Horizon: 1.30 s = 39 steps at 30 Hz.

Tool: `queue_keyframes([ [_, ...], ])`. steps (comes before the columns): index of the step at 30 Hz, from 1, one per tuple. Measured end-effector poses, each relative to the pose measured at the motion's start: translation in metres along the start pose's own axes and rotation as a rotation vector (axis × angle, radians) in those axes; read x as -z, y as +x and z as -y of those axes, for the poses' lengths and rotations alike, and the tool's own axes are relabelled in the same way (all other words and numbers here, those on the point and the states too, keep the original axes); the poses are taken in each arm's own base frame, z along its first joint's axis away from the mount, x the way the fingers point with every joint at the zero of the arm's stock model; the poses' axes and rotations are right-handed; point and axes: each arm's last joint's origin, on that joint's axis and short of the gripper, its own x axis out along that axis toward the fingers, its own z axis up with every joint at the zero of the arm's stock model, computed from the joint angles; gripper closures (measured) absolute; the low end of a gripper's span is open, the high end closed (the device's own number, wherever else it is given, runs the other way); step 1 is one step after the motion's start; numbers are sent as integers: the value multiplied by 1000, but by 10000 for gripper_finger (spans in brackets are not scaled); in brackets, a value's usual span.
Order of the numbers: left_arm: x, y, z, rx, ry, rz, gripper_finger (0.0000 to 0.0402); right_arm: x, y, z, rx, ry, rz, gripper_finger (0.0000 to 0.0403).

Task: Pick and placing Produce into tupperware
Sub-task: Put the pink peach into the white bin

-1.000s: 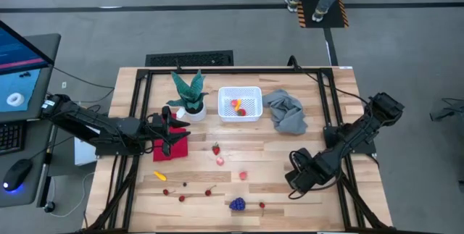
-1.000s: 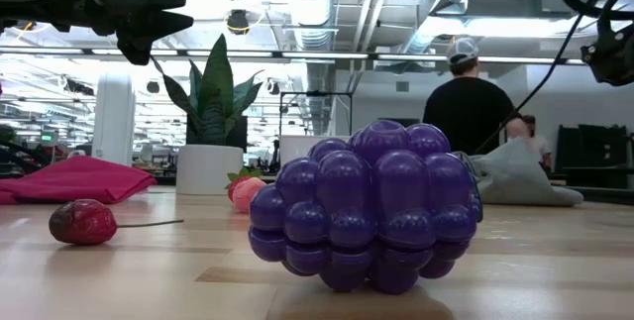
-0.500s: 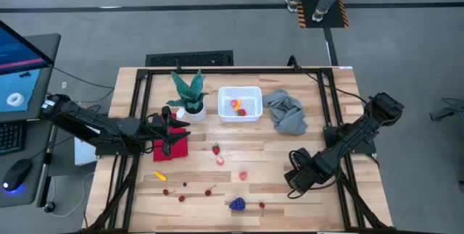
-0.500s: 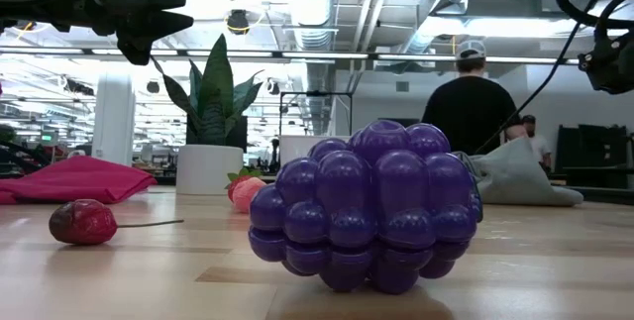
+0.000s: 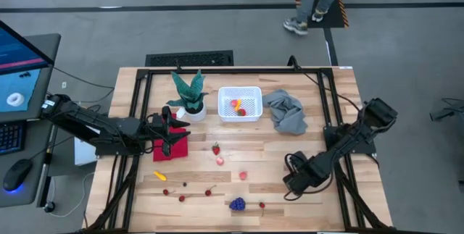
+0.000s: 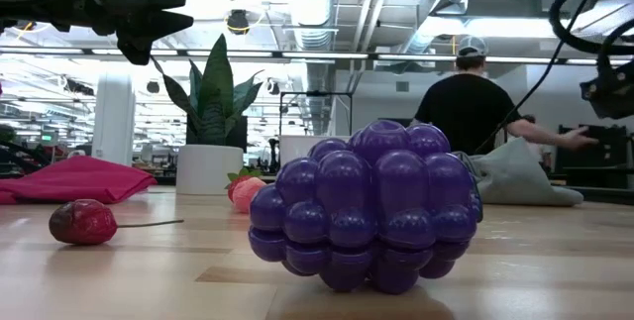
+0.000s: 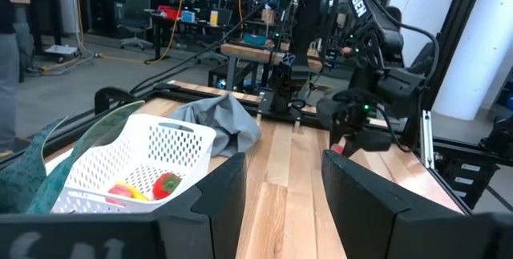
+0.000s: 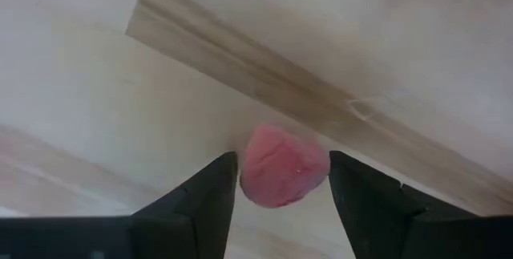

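Overhead, the wooden surface [image 5: 312, 93] carries a grey cloth [image 5: 285, 111] beside the white tupperware [image 5: 240, 104], which holds a few red and yellow pieces, and a potted plant [image 5: 189, 94] on its other side; the left tool [image 5: 168, 133] hangs released above a red cloth [image 5: 176, 148]. The right tool [image 5: 291, 183] sits low over the front of the surface, fingers spread either side of a pink piece [image 8: 282, 165] without clamping it; further produce lies loose, the purple grape bunch [image 5: 237, 204] near the front edge, a strawberry [image 5: 215, 148] mid-surface.
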Motion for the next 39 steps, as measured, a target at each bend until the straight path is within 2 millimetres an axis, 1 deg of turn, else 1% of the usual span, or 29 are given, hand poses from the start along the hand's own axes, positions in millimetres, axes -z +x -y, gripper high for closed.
queue_keyframes([
  [4, 0, 0, 0, 0, 0, 1, 246, -2, 1, -1, 1, -16, -4, 199],
  [11, 0, 0, 0, 0, 0, 0, 246, -5, -6, 2, -32, -28, 29, 264],
  [13, 0, 0, 0, 0, 0, 1, 246, -5, -10, 3, -41, -35, 47, 276],
  [16, 0, 0, 0, 0, 0, 1, 246, -8, -14, 5, -62, -43, 77, 278],
  [21, 0, 0, 0, 1, -1, 4, 246, -20, -25, 6, -118, -74, 167, 258],
  [25, 0, 0, 0, 1, -1, 4, 246, -32, -39, 5, -208, -110, 290, 253],
  [30, 0, 0, 0, 1, 0, 4, 246, -45, -63, 5, -355, -192, 438, 264],
  [34, 0, 0, 0, 1, 0, 4, 246, -51, -87, 12, -445, -257, 588, 267],
  [39, 0, 0, 0, 1, 0, 4, 246, -59, -120, 27, -524, -325, 834, 263],
])
